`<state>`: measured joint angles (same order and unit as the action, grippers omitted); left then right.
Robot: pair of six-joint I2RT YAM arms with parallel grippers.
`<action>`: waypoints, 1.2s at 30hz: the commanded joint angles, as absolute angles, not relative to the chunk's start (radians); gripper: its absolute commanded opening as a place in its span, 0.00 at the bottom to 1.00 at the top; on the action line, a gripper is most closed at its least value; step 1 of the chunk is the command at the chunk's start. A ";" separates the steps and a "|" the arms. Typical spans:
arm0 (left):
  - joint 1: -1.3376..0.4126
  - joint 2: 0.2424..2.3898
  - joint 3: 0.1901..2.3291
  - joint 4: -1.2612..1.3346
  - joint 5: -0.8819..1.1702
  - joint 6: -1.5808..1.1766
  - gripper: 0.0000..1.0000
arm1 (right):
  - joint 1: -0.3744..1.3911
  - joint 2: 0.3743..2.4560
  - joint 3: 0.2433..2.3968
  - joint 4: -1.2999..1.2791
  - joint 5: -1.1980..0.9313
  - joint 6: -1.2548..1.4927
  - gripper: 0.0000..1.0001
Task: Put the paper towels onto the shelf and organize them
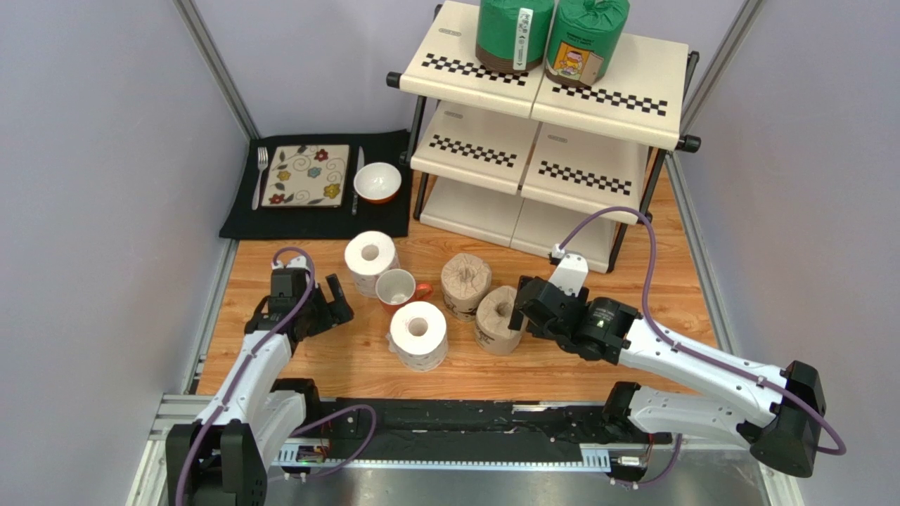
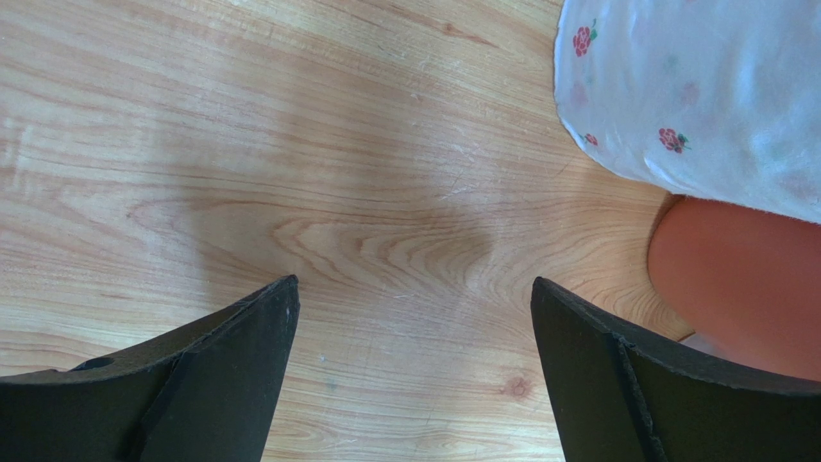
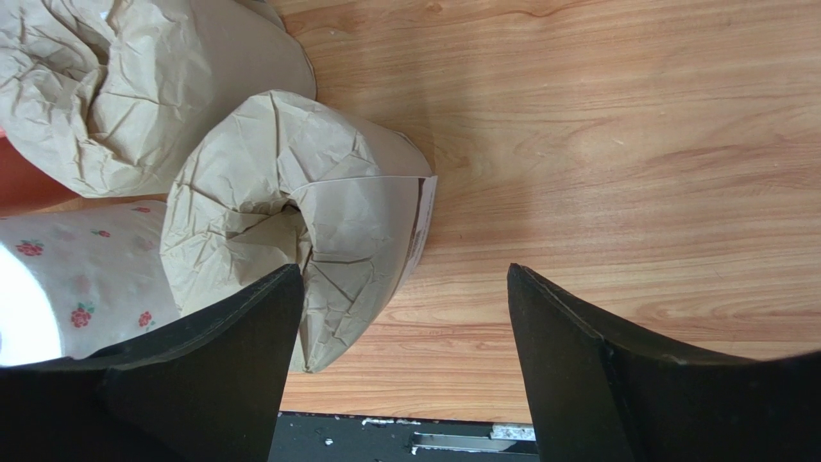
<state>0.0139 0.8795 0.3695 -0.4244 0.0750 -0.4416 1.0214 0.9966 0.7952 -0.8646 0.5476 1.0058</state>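
Two green-wrapped rolls point(image 1: 514, 30) point(image 1: 587, 38) stand on the top tier of the shelf point(image 1: 623, 100). Two tan rolls point(image 1: 466, 284) point(image 1: 499, 319) and two white rolls point(image 1: 371, 259) point(image 1: 418, 335) stand on the wooden table. My right gripper point(image 1: 525, 307) is open and empty, right beside the nearer tan roll point(image 3: 299, 221), which lies partly between its fingers at the left one. The other tan roll point(image 3: 125, 87) and a white roll point(image 3: 67, 279) show to its left. My left gripper point(image 1: 336, 306) is open and empty over bare wood, left of a white roll point(image 2: 703, 96).
A white-and-orange mug point(image 1: 397, 287) stands among the rolls; its orange side shows in the left wrist view point(image 2: 742, 279). A black placemat point(image 1: 238, 216) at the back left holds a floral plate point(image 1: 307, 175), fork, knife and small bowl point(image 1: 377, 181). The table's front edge and black rail point(image 3: 385, 438) lie below.
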 commanded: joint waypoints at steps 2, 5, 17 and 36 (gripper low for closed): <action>0.017 0.887 0.382 -0.436 0.100 -0.433 0.99 | 1.017 0.973 0.784 -0.773 0.564 1.025 0.81; 0.017 0.881 0.379 -0.433 0.101 -0.430 0.99 | 1.008 0.997 0.795 -0.765 0.554 1.014 0.81; 0.017 0.861 0.370 -0.419 0.107 -0.428 0.99 | 0.959 1.112 0.799 -0.721 0.528 0.988 0.78; 0.017 0.833 0.345 -0.431 0.163 -0.428 0.99 | 0.911 1.144 0.747 -0.575 0.365 0.879 0.49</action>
<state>0.0139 0.8398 0.3542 -0.4358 0.1394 -0.4393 0.9150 1.1503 0.7532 -0.6262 0.4152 0.9241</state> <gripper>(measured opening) 0.989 0.524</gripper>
